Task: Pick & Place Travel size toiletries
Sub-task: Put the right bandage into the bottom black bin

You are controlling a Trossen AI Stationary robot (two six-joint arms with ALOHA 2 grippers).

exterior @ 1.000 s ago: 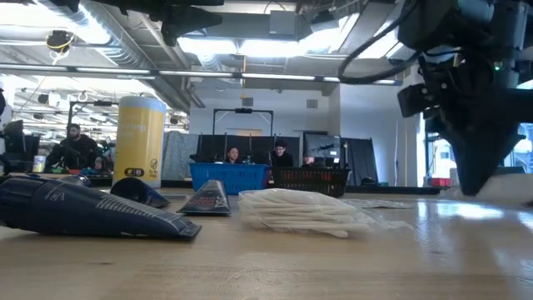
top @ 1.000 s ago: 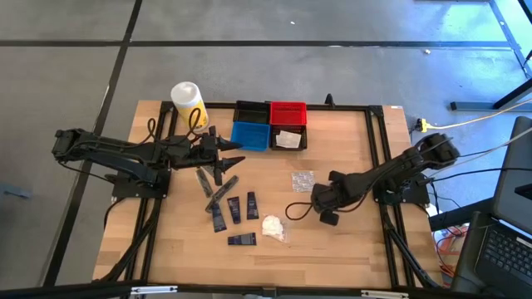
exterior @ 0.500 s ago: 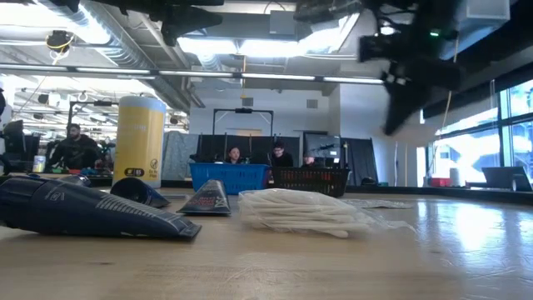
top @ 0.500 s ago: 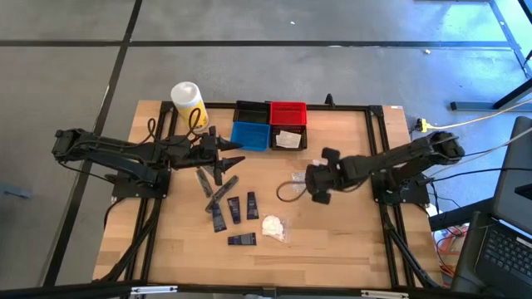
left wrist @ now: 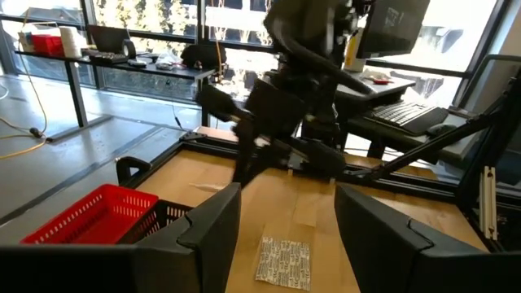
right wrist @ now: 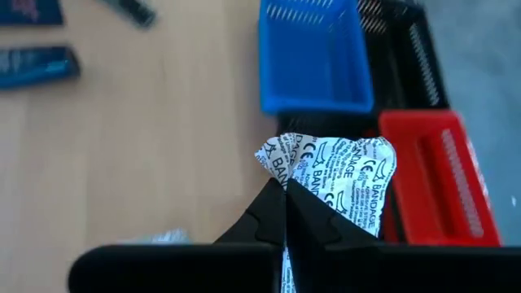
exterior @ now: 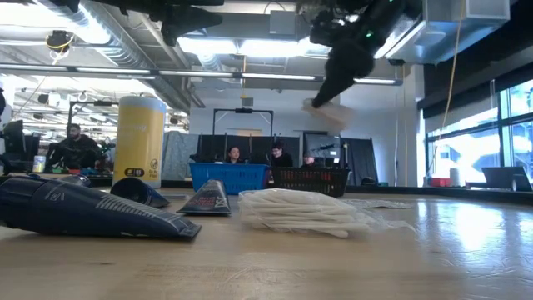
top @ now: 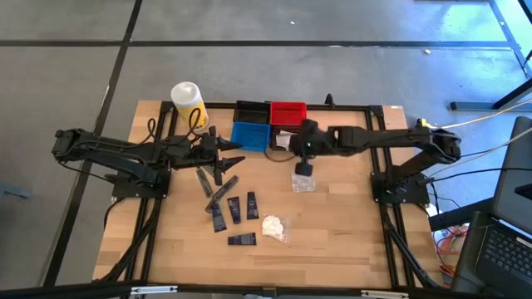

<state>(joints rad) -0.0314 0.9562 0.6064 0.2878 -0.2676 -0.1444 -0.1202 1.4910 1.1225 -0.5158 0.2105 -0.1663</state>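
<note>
Several flat dark tubes (top: pixel 234 209) and a white wad in clear wrap (top: pixel 273 226) lie flat on the table's middle. A clear printed packet (top: pixel 302 182) lies right of them; it also shows in the left wrist view (left wrist: pixel 285 260). My right gripper (top: pixel 301 149) hangs above the table beside the small bins, shut on a white printed packet (right wrist: pixel 342 183). That packet shows high in the low view (exterior: pixel 329 112). My left gripper (top: pixel 226 158) hovers open over the tubes' far end, its fingers (left wrist: pixel 213 224) spread halfway. My right gripper pinches the white printed packet between its two fingers (right wrist: pixel 281 213) at one edge (right wrist: pixel 295 185). The fingers point down from above. The packet is lifted clear and hangs crumpled below the fingers (exterior: pixel 329 112), high over the table near the bins.
Four small bins stand in a block at the far edge: black (top: pixel 249 110), red (top: pixel 288 112), blue (top: pixel 250 135), and a black one holding a white packet (top: pixel 288 139). A yellow cylinder with a white top (top: pixel 187 101) stands left of them. People sit beyond the table (exterior: pixel 233 155).
My right gripper has risen from low over the table's right middle. It has swung toward the far edge and left, past the clear packet on the table, to the bins. The white packet now hangs from it in the low view. My left arm has kept still.
</note>
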